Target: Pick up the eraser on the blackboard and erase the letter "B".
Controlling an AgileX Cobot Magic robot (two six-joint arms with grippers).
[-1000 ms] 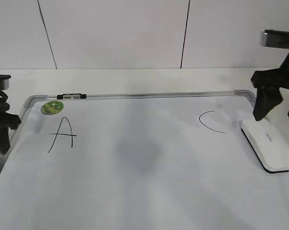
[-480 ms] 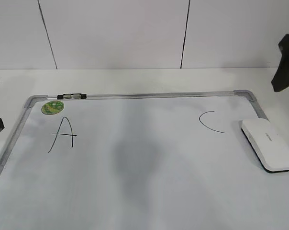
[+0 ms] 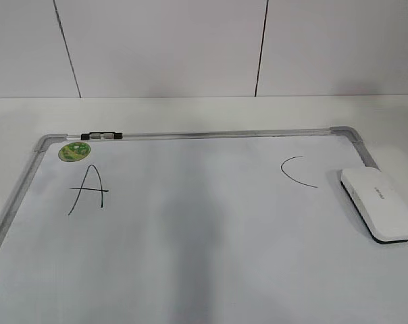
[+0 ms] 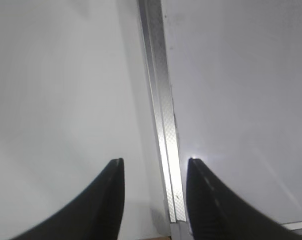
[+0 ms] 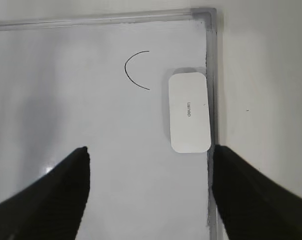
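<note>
The white eraser [image 3: 378,202] lies flat on the right edge of the blackboard [image 3: 211,223], just right of the "C" [image 3: 297,172]. No letter "B" shows; the board between the "A" [image 3: 88,190] and the "C" is blank. Neither gripper shows in the exterior view. In the right wrist view my right gripper [image 5: 150,149] is open and empty, high above the board [image 5: 66,90], with the eraser [image 5: 189,111] and the "C" [image 5: 135,70] ahead of it. My left gripper [image 4: 155,161] is open and empty, straddling the board's left frame [image 4: 163,110].
A small round green magnet [image 3: 73,151] sits at the board's top left corner, next to a black clip [image 3: 101,136] on the top frame. The board lies on a white table, with a white panelled wall behind.
Both arms have drawn back out of the exterior view, the left off the left edge, the right off the right edge. The eraser has not moved.
</note>
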